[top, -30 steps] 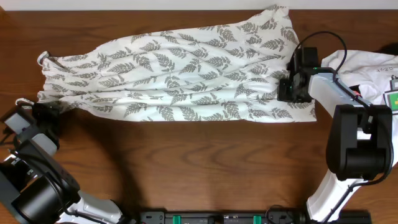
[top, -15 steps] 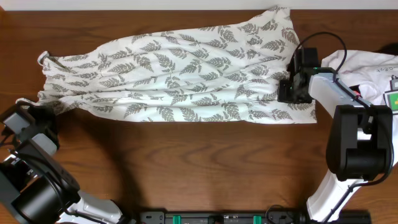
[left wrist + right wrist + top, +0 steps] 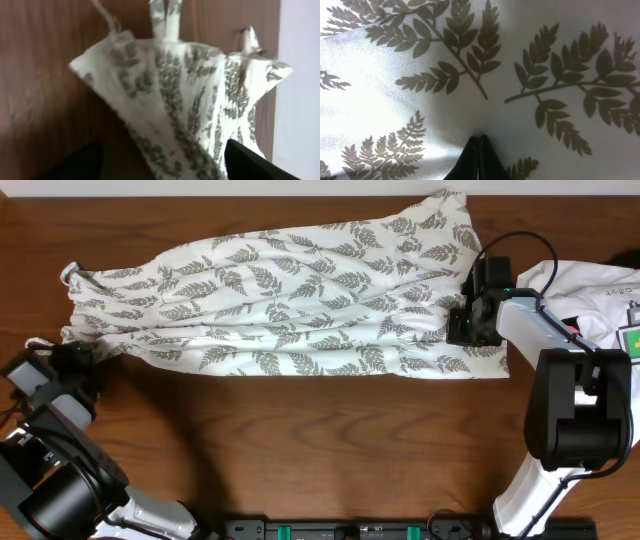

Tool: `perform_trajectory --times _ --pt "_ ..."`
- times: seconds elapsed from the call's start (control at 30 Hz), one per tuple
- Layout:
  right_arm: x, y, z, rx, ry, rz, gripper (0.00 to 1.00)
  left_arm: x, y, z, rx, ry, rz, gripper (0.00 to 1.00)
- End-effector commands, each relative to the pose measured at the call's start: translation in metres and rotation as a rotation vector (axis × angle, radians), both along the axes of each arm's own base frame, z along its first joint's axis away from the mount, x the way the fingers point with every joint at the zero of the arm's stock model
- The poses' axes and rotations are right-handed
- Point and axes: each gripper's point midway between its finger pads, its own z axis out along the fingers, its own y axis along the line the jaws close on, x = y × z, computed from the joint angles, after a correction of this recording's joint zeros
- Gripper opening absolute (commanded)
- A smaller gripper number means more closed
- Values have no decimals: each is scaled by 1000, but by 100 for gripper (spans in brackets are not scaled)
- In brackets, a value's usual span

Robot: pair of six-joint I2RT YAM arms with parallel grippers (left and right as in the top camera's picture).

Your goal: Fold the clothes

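The clothes point(image 3: 290, 300), a white garment printed with grey-green fern leaves, lie spread lengthwise across the back of the table. My left gripper point(image 3: 75, 354) is at the garment's near-left corner. In the left wrist view its gripper point(image 3: 162, 167) is open, and a gathered strip of the clothes point(image 3: 190, 100) runs between the wide-apart fingers point(image 3: 250, 160). My right gripper point(image 3: 463, 325) sits on the garment's right end. Seen from the right wrist, that gripper point(image 3: 480, 139) is shut, its tips pinched into the clothes point(image 3: 545, 50), where the fabric dimples.
A plain white garment point(image 3: 590, 290) with a green-and-yellow tag point(image 3: 632, 338) lies at the right edge under the right arm. Bare wooden table point(image 3: 320, 440) stretches in front of the clothes. Both arm bases stand at the near corners.
The left gripper has barely moved at the garment's corner. The right gripper and the clothes have not moved.
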Motion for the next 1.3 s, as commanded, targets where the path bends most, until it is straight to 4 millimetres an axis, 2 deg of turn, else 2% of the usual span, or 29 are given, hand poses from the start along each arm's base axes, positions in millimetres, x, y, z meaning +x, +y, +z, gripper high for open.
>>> perform_trajectory --times 0.0,0.07,0.1,0.23,0.3,0.4,0.57,0.7,0.87,0.97,1.0,1.03,1.07,1.2,1.27 --pt "-48 -12 -46 -35 190 -32 1 -2 9 -1 2 7 61 79" --pt "-48 -12 -46 -36 190 -32 1 -6 14 -2 21 25 87 78" --pt "-48 -12 -46 -35 190 -32 1 -8 17 -2 31 34 101 73" --pt "-48 -12 -46 -35 191 -32 1 -10 22 -1 51 42 124 44" --pt "-48 -12 -46 -35 192 -32 1 -10 22 -1 53 43 125 33" --pt "-50 -12 -46 -35 199 -32 1 -10 22 -1 52 43 125 6" --pt "-52 -12 -46 -36 208 -31 1 -4 19 3 46 11 97 6" --pt "-52 -12 -46 -36 207 -31 1 13 15 23 58 -85 34 6" --pt "-52 -12 -46 -36 206 -31 1 20 15 52 96 -139 13 6" --pt "-50 -12 -46 -36 201 -31 1 18 11 59 89 -143 5 6" --pt "-50 -12 -46 -36 201 -32 1 15 8 55 70 -126 7 10" --pt "-50 -12 -46 -36 201 -31 1 13 6 51 54 -110 7 25" --pt "-50 -12 -46 -36 201 -32 1 11 4 46 37 -92 9 35" --pt "-51 -12 -46 -36 204 -31 1 -6 -4 21 -70 -5 81 49" --pt "-51 -12 -46 -36 205 -31 1 -9 -3 14 -77 14 99 50"
